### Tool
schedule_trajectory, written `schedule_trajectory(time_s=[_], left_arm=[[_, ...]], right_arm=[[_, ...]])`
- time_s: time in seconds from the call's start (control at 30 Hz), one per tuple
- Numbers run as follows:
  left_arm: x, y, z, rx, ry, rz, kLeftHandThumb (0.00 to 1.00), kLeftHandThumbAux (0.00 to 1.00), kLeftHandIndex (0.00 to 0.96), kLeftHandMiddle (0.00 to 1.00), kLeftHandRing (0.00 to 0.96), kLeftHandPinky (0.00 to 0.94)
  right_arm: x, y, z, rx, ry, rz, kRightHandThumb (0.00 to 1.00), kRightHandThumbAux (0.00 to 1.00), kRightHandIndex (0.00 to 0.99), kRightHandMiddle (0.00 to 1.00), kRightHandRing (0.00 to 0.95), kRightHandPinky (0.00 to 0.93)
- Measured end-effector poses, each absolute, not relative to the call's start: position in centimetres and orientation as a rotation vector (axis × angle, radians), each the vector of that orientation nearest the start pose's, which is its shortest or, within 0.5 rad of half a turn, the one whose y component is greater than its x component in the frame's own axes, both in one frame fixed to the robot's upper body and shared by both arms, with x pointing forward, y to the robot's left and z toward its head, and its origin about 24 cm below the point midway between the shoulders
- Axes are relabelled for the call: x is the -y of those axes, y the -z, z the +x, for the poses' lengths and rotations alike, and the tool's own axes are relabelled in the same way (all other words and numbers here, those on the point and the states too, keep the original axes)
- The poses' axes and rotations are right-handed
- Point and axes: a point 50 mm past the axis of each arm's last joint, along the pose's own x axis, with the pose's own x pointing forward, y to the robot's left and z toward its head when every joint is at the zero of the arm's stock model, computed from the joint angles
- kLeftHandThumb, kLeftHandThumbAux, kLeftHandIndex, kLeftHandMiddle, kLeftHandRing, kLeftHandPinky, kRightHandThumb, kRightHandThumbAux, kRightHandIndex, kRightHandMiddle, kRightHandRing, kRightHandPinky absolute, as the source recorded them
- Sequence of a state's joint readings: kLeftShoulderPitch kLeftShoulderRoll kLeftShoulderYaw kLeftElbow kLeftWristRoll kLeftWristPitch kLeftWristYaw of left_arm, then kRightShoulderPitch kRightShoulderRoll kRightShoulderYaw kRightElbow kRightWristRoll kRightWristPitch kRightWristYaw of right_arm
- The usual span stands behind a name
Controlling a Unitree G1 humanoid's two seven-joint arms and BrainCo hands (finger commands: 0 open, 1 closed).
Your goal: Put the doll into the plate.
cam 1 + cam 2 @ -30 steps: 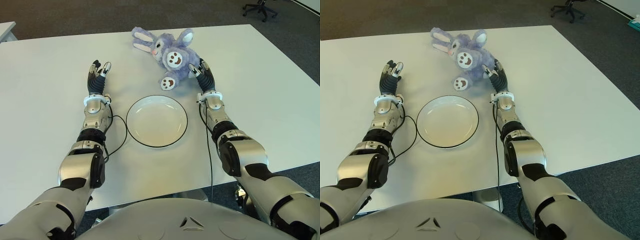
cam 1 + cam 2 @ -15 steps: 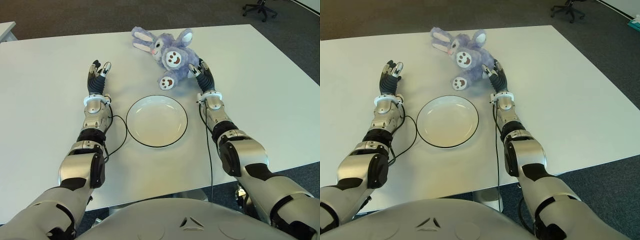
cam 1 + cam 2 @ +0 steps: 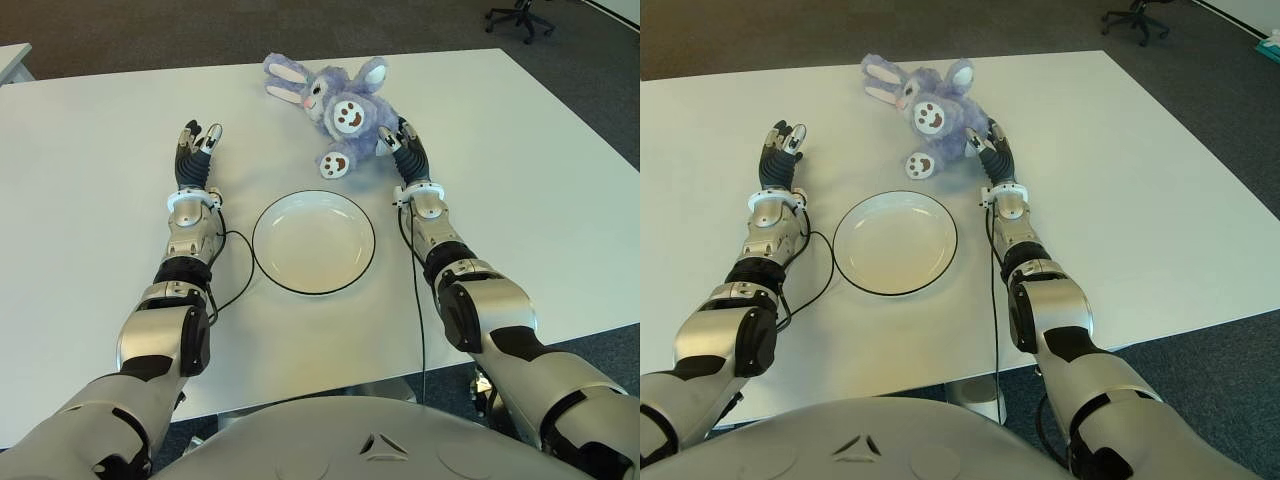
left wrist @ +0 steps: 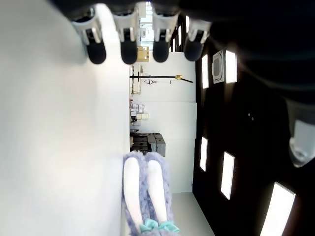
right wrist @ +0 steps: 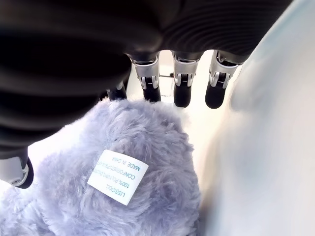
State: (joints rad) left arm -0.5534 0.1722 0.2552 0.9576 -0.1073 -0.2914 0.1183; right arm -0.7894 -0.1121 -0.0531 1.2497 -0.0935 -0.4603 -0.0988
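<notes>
A purple plush rabbit doll (image 3: 335, 103) lies on its side on the white table (image 3: 520, 150), feet toward the white plate (image 3: 313, 241) with a dark rim. My right hand (image 3: 403, 143) is at the doll's right flank, fingers (image 5: 180, 87) extended and spread over the fur (image 5: 123, 196), which shows a white label (image 5: 117, 176); nothing is grasped. My left hand (image 3: 193, 148) is flat to the left of the plate, fingers (image 4: 129, 34) straight, holding nothing. The doll's ears (image 4: 145, 196) show far off in the left wrist view.
A thin black cable (image 3: 232, 270) loops on the table beside my left forearm, close to the plate's left rim. Another cable (image 3: 417, 300) runs along my right forearm. An office chair (image 3: 518, 17) stands on the dark floor beyond the table's far right corner.
The right hand has not moved, and the doll has hardly shifted. The left hand has not moved.
</notes>
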Motion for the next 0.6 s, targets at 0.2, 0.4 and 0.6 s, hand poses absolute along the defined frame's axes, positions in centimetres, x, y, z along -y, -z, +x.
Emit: schedule_trajectory(time_s=[0.2, 0.4, 0.6], left_arm=[[-22.12, -2.03, 33.43, -0.099, -0.318, -0.05, 0.0, 0.487, 0.0, 0.061, 0.046, 0.021], [-22.13, -2.03, 33.43, -0.099, -0.318, -0.05, 0.0, 0.479, 0.0, 0.056, 0.047, 0.018], [-22.14, -2.03, 33.43, -0.099, -0.318, -0.05, 0.0, 0.477, 0.0, 0.06, 0.049, 0.008]], right_arm=[[14.33, -4.61, 36.81, -0.004, -0.022, -0.209, 0.258, 0.348, 0.0, 0.0, 0.0, 0.0], [14.28, -4.61, 36.81, -0.002, -0.023, -0.223, 0.247, 0.334, 0.0, 0.0, 0.0, 0.0], [14.26, -4.63, 36.81, 0.0, -0.029, -0.243, 0.237, 0.323, 0.0, 0.0, 0.0, 0.0]])
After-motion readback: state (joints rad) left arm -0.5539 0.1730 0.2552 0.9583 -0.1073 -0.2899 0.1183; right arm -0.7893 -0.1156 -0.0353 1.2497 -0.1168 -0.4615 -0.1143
